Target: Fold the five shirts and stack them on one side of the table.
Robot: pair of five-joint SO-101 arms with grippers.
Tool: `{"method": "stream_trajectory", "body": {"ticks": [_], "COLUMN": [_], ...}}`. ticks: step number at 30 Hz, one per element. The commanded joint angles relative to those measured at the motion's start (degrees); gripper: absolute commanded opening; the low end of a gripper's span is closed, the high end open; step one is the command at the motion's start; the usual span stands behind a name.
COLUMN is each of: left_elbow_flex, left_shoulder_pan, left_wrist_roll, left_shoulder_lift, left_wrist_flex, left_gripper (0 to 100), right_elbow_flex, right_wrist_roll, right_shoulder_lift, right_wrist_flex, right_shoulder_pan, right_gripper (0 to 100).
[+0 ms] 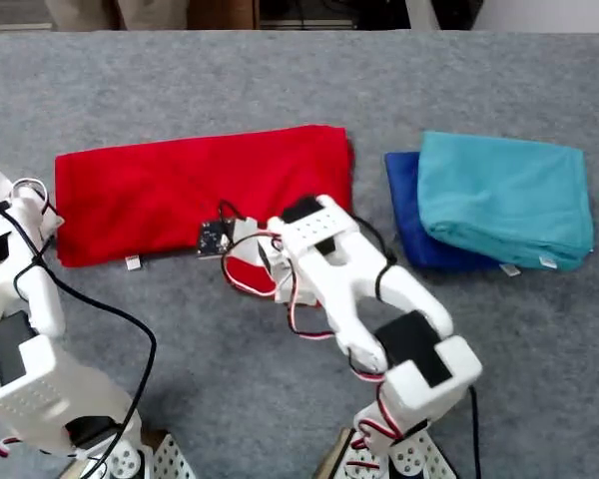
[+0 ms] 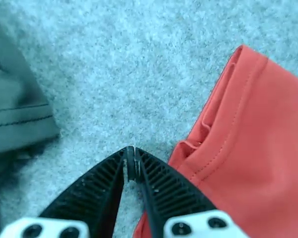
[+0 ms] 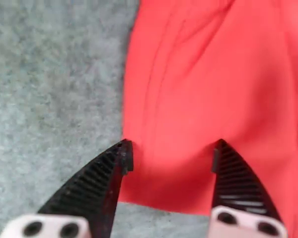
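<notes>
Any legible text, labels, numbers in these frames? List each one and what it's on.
No text is readable in any view.
On the red shirt, near edge: white tag, too small to read.
At the teal shirt, near edge: two small tags, too small to read.
On the circuit board on an arm: no legible marking.

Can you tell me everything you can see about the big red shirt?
The red shirt looks like soft cloth. It is folded into a long flat rectangle and lies on the grey table. A small white tag pokes out at its near edge, and a stitched hem shows at one end. The right gripper is open over one corner of it. The left gripper is shut just beside its end, and I cannot tell if either one touches it.
</notes>
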Motion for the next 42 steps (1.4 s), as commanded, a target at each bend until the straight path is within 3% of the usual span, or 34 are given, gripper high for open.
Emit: {"method": "stream_trajectory", "body": {"ticks": [1, 11, 20, 25, 30, 33, 42], "left_elbow_flex": [-2.4, -2.4, -2.4, -2.4, -2.4, -2.4, -2.4], "left_shoulder_pan": [-0.2, -0.4, -0.4, -0.4, -0.4, -0.4, -0.1], "left_wrist_roll": [0.2, 0.2, 0.2, -1.9, -2.0, -2.0, -2.0], "left_shoulder_lift": [-0.3, -0.3, -0.3, -0.3, -0.3, -0.3, -0.3], "left_wrist_flex": [-0.1, 0.2, 0.4, 0.4, 0.4, 0.4, 0.4], "left_gripper": [2, 2, 2, 2, 2, 2, 2], "right_elbow_flex": [-4.5, -5.3, -9.6, -15.4, -17.1, -17.4, -24.5], "right_wrist_roll": [0.5, 0.8, -0.9, -1.8, -3.3, -4.9, -5.2], "right_shoulder_lift": [2.9, 4.5, 8.2, 13.1, 14.4, 14.5, 14.4], "right_wrist_flex": [1.1, 2.5, 5.3, 9.3, 10.5, 10.3, 12.2], "right_shoulder_pan": [-0.7, -0.1, 0.3, 0.6, 0.6, 0.8, 5.1], "right_gripper": [26.7, 26.6, 20.0, 7.3, 8.0, 0.2, 0.4]}}
